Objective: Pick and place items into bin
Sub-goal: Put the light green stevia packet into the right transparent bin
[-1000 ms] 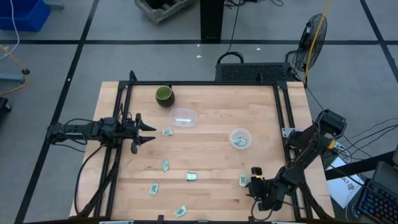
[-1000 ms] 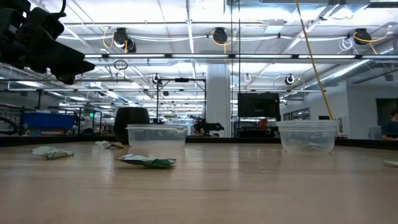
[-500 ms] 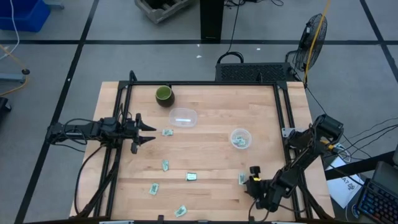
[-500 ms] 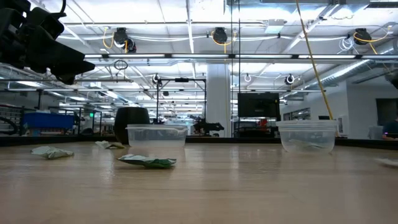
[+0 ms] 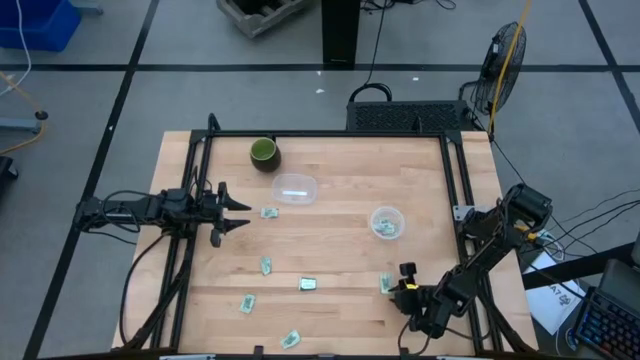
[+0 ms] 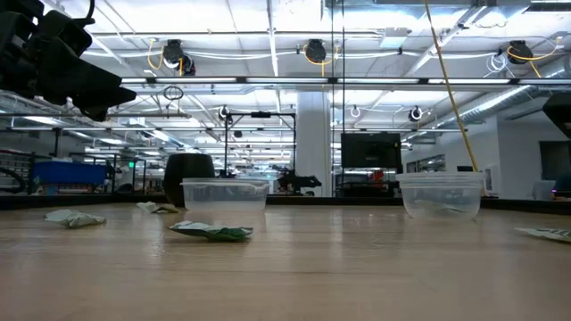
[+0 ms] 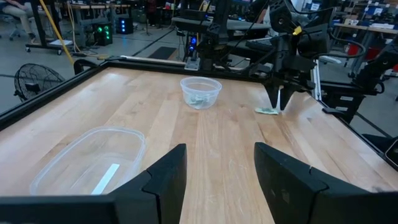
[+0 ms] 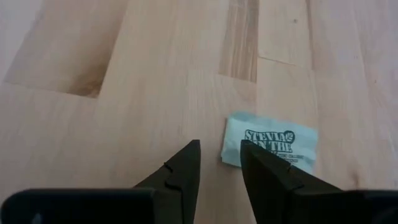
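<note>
At nine o'clock on the worktop (image 5: 330, 230) the left pincer (image 5: 238, 212) waits, fingers about half open. At five o'clock the right pincer (image 8: 219, 163) hangs narrowly parted and empty, right over a pale green packet (image 8: 270, 145) — other packets (image 5: 268, 265) lie scattered toward seven o'clock.

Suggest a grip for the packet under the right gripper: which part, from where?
The packet lies flat on the table, so come straight down from above. Probably pinch across its short width at the near edge, which sits just ahead of the right gripper. Its fingers are a narrow gap apart and likely need opening wider first.
</note>
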You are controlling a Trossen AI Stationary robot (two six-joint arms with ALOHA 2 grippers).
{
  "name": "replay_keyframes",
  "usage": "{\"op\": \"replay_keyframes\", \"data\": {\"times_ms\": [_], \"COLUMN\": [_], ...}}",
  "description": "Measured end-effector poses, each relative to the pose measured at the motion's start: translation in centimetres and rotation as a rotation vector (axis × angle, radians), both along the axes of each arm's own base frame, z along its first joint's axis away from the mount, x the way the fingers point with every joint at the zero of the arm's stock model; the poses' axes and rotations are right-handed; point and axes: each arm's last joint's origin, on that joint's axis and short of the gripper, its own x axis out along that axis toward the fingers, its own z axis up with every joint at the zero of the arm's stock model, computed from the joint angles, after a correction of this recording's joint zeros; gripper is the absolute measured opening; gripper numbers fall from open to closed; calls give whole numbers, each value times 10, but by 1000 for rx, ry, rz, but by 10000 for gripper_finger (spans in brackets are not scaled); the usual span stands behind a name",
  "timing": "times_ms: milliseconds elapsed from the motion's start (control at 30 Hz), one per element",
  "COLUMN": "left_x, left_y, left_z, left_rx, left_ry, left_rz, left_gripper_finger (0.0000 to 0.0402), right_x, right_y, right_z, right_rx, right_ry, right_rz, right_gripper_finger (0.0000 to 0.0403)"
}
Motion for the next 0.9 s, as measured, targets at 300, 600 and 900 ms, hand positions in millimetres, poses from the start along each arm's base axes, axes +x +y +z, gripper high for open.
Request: {"op": "replay_keyframes", "data": {"times_ms": [300, 600, 900], "left_x": [0, 0, 0], "left_y": [0, 0, 0], "left_z": [0, 0, 0], "left_rx": [0, 0, 0], "left_ry": [0, 0, 0], "left_rz": [0, 0, 0], "left_gripper_finger": [191, 191, 191], "right_x": [8, 7, 10], "right_y": [-7, -8, -10], "right_z": [0, -2, -1], "right_rx": [-18, 14, 4], "right_ry": [11, 29, -6], "right_rz": [-16, -36, -55], "right_gripper_finger": [78, 29, 3]}}
